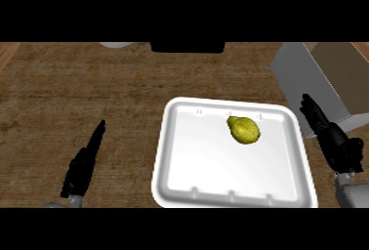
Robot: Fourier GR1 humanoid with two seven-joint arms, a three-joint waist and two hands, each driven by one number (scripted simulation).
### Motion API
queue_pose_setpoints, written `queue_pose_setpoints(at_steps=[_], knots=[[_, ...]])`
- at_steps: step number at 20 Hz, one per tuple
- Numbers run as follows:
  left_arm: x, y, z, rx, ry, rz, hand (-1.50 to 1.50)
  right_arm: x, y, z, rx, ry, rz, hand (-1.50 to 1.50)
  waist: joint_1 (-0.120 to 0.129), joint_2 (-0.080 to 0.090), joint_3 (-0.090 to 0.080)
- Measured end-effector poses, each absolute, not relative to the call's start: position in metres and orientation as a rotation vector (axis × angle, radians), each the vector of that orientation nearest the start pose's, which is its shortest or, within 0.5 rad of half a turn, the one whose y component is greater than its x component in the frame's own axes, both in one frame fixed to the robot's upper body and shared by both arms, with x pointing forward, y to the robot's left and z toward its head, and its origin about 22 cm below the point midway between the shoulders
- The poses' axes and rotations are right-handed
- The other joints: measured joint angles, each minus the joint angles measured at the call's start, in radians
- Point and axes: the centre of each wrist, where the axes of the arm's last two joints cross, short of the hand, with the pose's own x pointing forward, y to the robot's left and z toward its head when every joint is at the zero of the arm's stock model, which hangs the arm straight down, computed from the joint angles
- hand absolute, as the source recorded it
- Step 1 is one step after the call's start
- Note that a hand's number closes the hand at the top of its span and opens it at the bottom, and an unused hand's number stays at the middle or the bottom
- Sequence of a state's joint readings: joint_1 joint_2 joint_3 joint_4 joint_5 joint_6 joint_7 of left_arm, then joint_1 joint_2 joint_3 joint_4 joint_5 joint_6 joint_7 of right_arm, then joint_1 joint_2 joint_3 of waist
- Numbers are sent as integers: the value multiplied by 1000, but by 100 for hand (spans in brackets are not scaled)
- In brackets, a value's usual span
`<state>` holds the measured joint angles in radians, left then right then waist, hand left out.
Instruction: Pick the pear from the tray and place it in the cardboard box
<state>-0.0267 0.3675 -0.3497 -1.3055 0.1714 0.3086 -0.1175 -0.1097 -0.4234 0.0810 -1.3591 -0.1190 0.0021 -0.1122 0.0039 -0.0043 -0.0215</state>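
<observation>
A yellow-green pear [243,129] lies in the upper right part of a white tray [209,171] in the middle of the wooden counter. The cardboard box [328,80] stands at the upper right, with grey outer walls and a brown inside. My right hand [333,139] is open, fingers straight, just right of the tray's edge and in front of the box, not touching the pear. My left hand [83,163] is open with fingers straight, resting at the lower left, well away from the tray.
A dark object [187,47] sits at the counter's far edge in the middle. A pale round thing [115,45] shows partly just left of it. Bare wood [79,93] spreads left of the tray.
</observation>
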Motion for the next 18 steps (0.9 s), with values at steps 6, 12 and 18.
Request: queue_pose_setpoints(at_steps=[6, 12, 18], knots=[[261, 240, 2, 123, -1650, -393, 0, 316, -322, 39, 148, -1609, 131, -150, 44, 15, 27], [284, 237, 42, 57, -1770, -534, 0, 343, -357, 51, 371, -1569, 237, -150, 78, 36, 30], [293, 239, 59, 36, -1795, -573, 0, 358, -378, 65, 521, -1664, 420, -150, 82, 39, 31]])
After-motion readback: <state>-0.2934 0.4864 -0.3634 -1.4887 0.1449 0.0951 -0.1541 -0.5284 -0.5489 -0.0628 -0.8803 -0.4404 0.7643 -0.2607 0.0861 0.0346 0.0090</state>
